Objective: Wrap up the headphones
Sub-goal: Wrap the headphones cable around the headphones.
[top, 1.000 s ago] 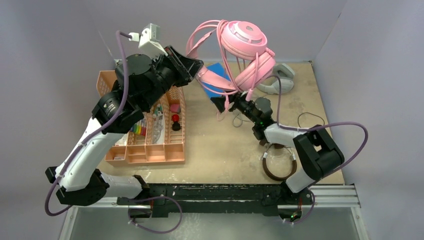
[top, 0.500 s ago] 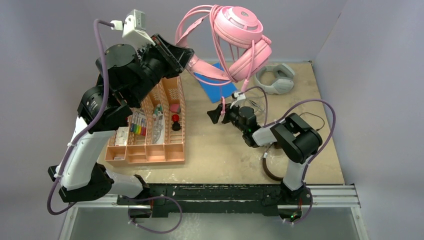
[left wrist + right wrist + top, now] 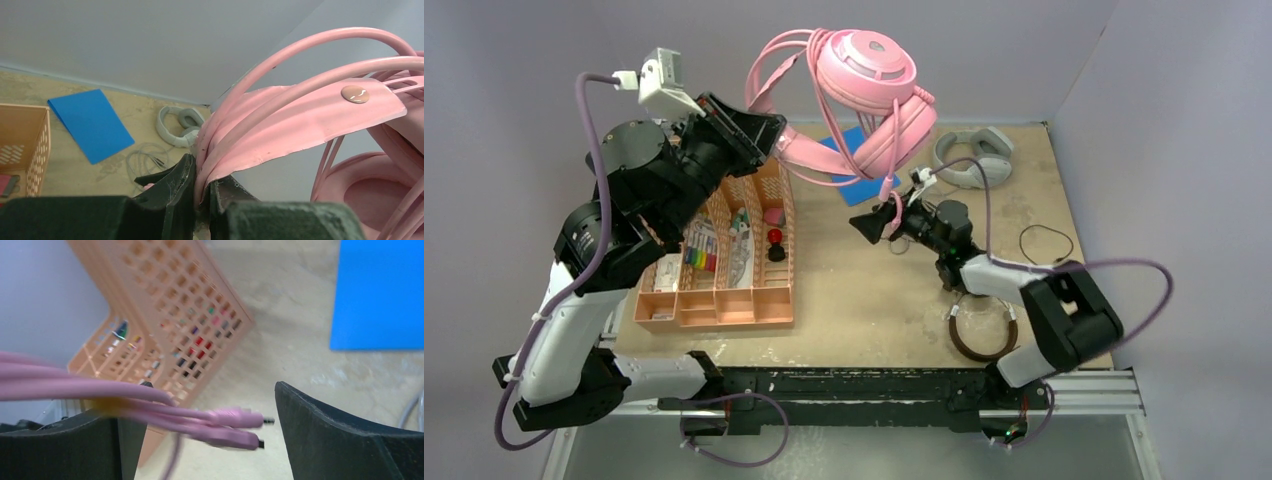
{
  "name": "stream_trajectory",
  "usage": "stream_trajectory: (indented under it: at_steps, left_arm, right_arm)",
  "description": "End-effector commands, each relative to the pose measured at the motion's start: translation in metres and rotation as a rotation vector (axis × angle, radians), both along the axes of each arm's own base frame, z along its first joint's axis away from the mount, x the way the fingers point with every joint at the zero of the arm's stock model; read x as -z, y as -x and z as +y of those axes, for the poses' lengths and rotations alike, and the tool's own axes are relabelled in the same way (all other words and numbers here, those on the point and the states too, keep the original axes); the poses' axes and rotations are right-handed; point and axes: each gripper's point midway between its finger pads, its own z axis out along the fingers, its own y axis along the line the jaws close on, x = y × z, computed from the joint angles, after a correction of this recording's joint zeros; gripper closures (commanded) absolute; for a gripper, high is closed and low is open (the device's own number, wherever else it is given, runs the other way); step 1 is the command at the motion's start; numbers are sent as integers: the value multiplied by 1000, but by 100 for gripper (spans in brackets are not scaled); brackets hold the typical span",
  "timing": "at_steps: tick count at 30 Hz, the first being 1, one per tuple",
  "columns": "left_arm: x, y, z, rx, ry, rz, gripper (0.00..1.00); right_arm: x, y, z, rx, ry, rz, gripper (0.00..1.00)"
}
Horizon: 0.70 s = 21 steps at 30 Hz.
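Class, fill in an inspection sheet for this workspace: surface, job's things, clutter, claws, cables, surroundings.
Surface: tan tabletop, scuffed.
Job's things: pink headset held aloft; grey headset and brown headset lie on the tabletop.
Clutter: orange tray of small items; blue sheet.
Claws: left claw shut on the pink headband; right claw open around the pink plugs.
Cables: pink cable looped over its headset; black cable loose.
Surroundings: grey walls.

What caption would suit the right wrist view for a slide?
Open right gripper framing the pink cable's plugs, with basket and blue sheet beyond.
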Motion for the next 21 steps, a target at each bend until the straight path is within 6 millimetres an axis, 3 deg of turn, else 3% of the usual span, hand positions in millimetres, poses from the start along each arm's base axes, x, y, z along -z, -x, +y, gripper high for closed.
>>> stream_trajectory:
  at_steps: [1,7,11,14,16,19,21]
  left_arm:
    - [-31,2,5,-15,181,-80,100]
    - [-9,-5,1,-36,153,-48,100]
    - [-16,-3,8,-53,156,-62,100]
    - [-25,-1,17,-76,156,-77,100]
    - [-29,1,27,-108,158,-84,100]
    - [-34,7,52,-180,185,-92,100]
    - [-35,12,68,-221,216,-96,100]
  right_arm:
    - [-61,21,4,-92,0,-99,6]
    - [-85,36,7,-146,-59,-135,5]
    - [-101,41,1,-121,-97,-158,4]
    - [-111,49,-14,-77,-208,-191,1]
    - [-116,54,-36,-18,-308,-205,1]
    - [-110,57,-101,262,-478,-221,1]
    - [-103,59,-127,375,-489,-233,1]
